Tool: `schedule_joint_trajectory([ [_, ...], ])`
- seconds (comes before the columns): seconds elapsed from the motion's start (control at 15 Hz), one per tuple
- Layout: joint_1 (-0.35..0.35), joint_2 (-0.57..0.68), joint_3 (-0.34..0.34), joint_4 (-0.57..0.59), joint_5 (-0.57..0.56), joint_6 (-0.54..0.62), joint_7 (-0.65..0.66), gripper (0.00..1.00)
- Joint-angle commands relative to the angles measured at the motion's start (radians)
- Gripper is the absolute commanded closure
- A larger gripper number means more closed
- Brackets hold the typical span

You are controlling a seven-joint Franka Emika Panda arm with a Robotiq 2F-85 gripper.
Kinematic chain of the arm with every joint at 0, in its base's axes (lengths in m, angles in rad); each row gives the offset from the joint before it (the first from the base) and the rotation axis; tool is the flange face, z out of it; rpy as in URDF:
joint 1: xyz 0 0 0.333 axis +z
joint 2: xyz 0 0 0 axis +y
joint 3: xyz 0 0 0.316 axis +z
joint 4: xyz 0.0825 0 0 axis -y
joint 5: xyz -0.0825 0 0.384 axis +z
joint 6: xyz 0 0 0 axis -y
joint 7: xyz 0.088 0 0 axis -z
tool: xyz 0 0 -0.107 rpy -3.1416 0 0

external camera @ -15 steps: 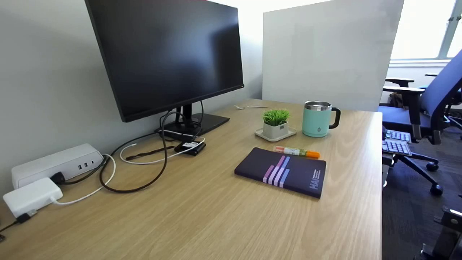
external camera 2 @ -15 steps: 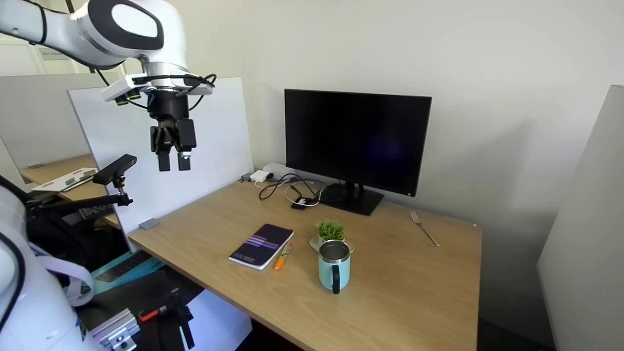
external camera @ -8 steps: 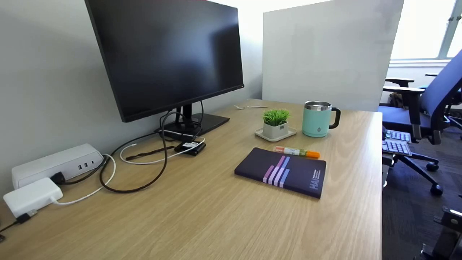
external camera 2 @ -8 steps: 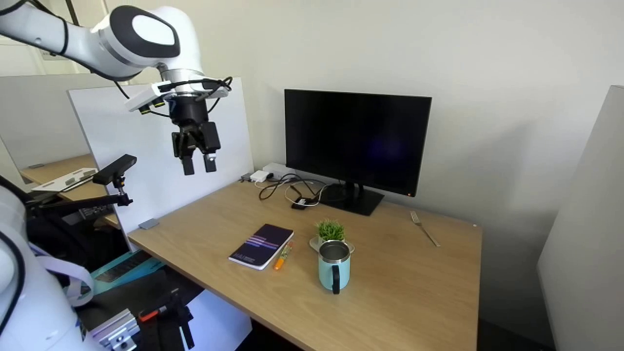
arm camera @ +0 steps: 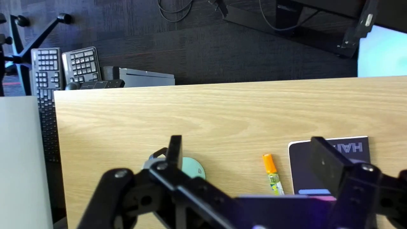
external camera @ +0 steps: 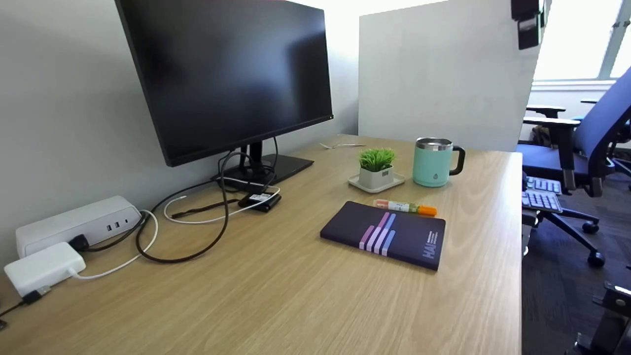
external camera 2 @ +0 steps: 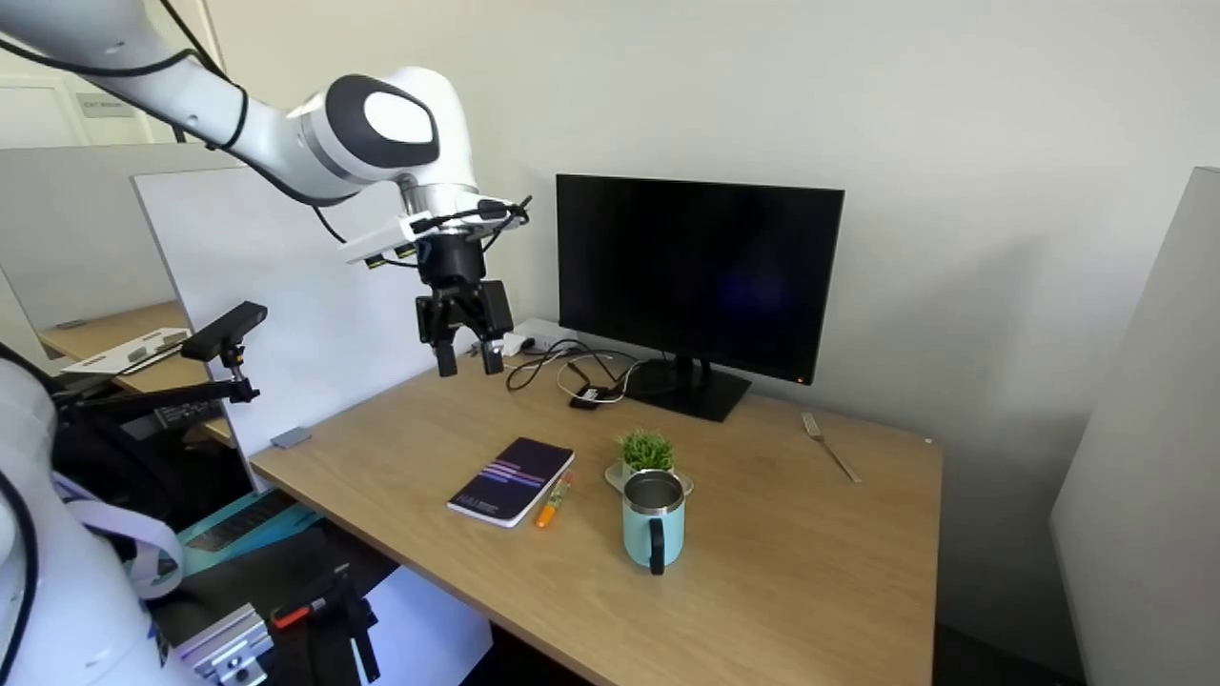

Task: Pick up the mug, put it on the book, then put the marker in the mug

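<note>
Claw point(external camera 2: 469, 370) gapes, hanging higher than the mug point(external camera: 432, 165).

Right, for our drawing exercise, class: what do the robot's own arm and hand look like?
The robot arm is smooth, white and rounded, with a white oval cap set in a dark grey surround and black cables along it. A white bracket is fixed above the hand, which is black with two blocky fingers.
</note>
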Motion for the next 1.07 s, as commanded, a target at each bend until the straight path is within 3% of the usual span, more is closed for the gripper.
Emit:
schedule_joint_trajectory([
  [0.0, -0.038, 0.150, -0.050, 0.082, 0.006, 0.062, 0.003, 0.00],
  [0.53, -0.060, 0.512, -0.114, 0.301, 0.016, 0.212, 0.019, 0.00],
  [1.0, -0.056, 0.717, -0.150, 0.452, 0.012, 0.294, 0.020, 0.00],
])
